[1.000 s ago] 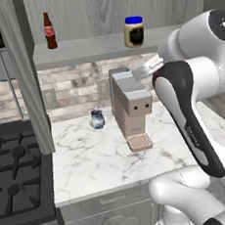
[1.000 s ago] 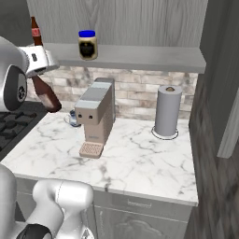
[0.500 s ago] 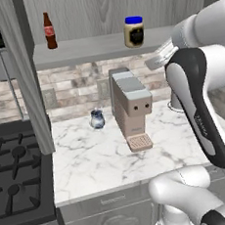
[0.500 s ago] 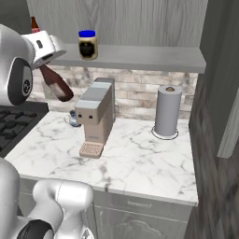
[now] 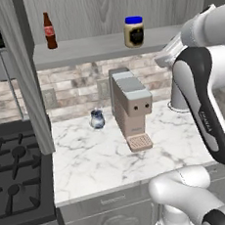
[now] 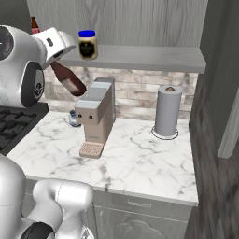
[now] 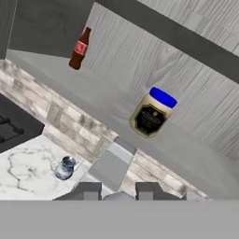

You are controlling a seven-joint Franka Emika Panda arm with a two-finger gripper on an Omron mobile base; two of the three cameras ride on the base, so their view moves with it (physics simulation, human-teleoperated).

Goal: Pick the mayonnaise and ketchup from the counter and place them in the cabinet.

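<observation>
At upper left of the right base view, the fingers [image 6: 59, 66] are clamping the tilted ketchup [image 6: 69, 80]; the mayonnaise [image 6: 87, 45] is standing on the cabinet [image 6: 154, 55] shelf.

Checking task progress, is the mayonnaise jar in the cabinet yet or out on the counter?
In. The mayonnaise jar stands upright on the cabinet shelf.

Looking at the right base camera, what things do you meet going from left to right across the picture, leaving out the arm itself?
ketchup → mayonnaise → coffee machine → paper towel roll
</observation>
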